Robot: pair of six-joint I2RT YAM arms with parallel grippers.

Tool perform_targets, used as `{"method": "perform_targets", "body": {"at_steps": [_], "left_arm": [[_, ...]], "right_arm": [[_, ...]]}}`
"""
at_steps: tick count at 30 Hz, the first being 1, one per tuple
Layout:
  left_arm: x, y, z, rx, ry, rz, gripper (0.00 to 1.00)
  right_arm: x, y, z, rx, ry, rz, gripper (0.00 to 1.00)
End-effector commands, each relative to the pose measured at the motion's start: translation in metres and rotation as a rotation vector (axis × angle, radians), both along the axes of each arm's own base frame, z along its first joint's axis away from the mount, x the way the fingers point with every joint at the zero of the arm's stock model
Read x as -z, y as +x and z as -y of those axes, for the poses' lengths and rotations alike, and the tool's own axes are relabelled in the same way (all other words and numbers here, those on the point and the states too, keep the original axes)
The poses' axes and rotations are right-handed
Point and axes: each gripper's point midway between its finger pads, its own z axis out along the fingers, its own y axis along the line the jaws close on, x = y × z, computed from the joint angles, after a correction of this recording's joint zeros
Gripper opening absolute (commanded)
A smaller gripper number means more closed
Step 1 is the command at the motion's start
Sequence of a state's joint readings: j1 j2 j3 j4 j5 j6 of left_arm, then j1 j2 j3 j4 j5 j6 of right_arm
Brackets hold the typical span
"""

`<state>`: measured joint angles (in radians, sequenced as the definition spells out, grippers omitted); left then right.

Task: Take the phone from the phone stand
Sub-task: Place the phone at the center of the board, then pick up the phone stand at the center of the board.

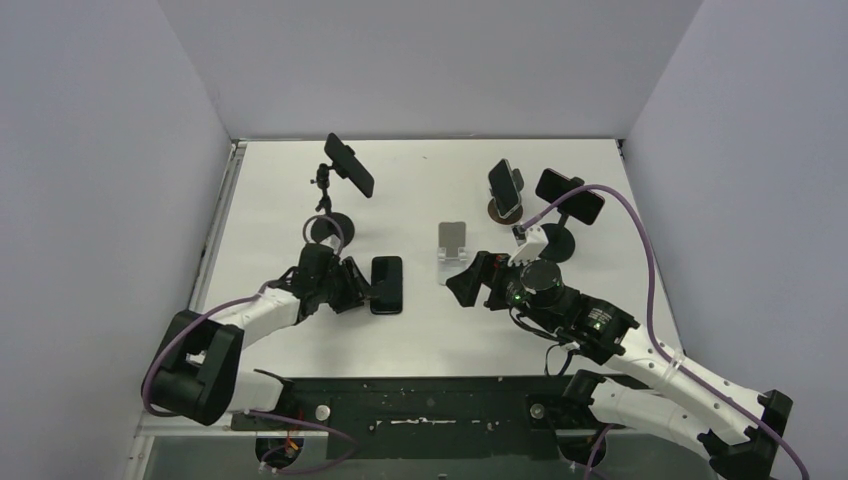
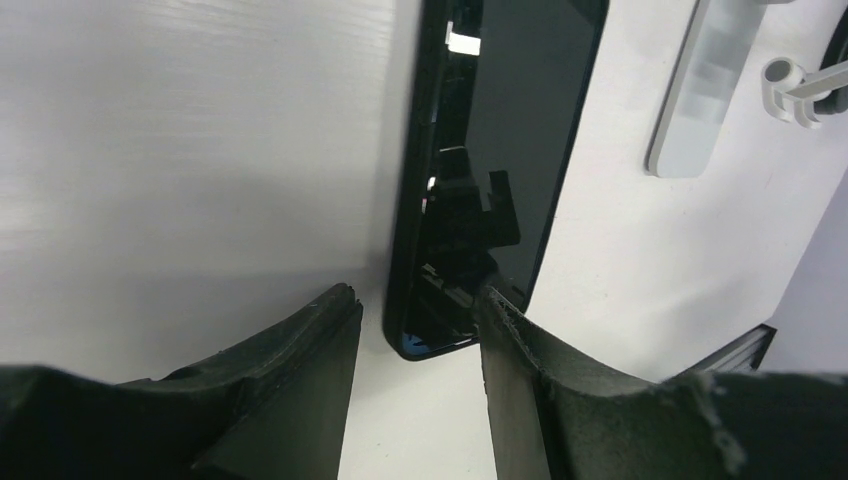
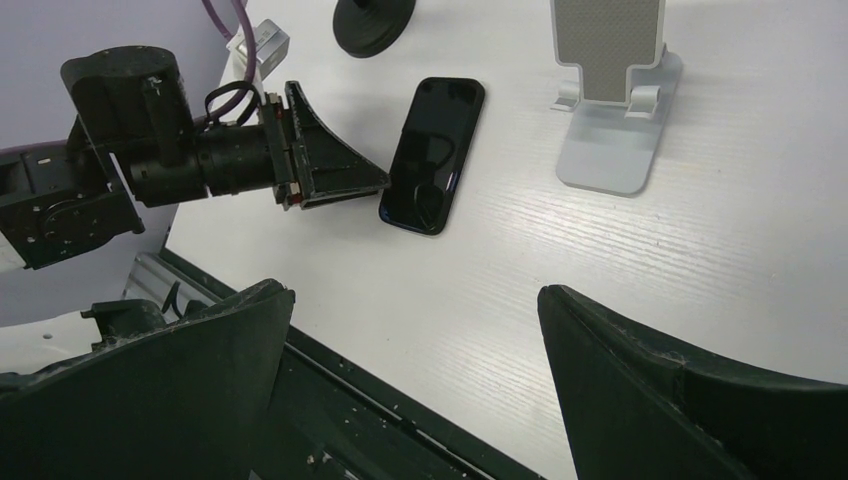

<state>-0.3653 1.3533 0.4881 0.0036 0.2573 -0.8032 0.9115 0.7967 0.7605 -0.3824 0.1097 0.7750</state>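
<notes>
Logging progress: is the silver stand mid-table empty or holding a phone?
Empty. The silver metal stand has a bare cradle; the glossy black phone lies flat on the white table beside the left pincer.

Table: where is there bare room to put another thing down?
Bare table lies at the back, between the tripod-held phone and the nearest right-hand phone holder, and along the near strip in front of the flat phone. The middle is crowded: left claw, flat phone, silver stand and right claw sit close together.
</notes>
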Motion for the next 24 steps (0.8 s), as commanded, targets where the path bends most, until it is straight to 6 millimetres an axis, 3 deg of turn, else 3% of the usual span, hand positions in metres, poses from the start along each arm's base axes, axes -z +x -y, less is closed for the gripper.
{"method": "perform_targets", "body": {"at_steps": [1,7,10,11,12,13,14,17,21,24], "left_arm": [[-0.012,0.005,-0.018,-0.036,0.073,0.026,0.45],[-0.083,0.028,-0.034,-0.020,0.177,0.257,0.45],[-0.116,0.041,-0.061,-0.103,0.298,0.378,0.49],[-0.128,0.044,-0.070,-0.134,0.327,0.420,0.55],[-0.143,0.045,-0.077,-0.166,0.342,0.474,0.88],[-0.153,0.045,-0.083,-0.187,0.354,0.515,0.96],[-0.164,0.045,-0.086,-0.203,0.357,0.559,0.97],[-0.185,0.042,-0.076,-0.156,0.323,0.655,0.97],[-0.193,0.031,-0.045,0.003,0.206,0.722,0.98],[-0.200,0.021,-0.030,0.089,0.151,0.767,0.97]], "right_arm": [[-0.001,0.002,0.007,0.033,-0.014,0.013,1.00],[0.006,0.015,0.037,0.130,-0.209,0.039,1.00],[0.013,0.024,0.048,0.166,-0.329,0.054,1.00],[0.014,0.027,0.051,0.173,-0.357,0.063,1.00],[0.014,0.030,0.052,0.179,-0.378,0.072,1.00],[0.014,0.033,0.052,0.185,-0.392,0.084,1.00],[0.013,0.036,0.051,0.185,-0.400,0.099,1.00],[0.009,0.046,0.041,0.158,-0.413,0.163,1.00],[0.011,0.066,0.028,0.122,-0.385,0.238,1.00],[0.011,0.086,0.022,0.074,-0.271,0.229,0.99]]}}
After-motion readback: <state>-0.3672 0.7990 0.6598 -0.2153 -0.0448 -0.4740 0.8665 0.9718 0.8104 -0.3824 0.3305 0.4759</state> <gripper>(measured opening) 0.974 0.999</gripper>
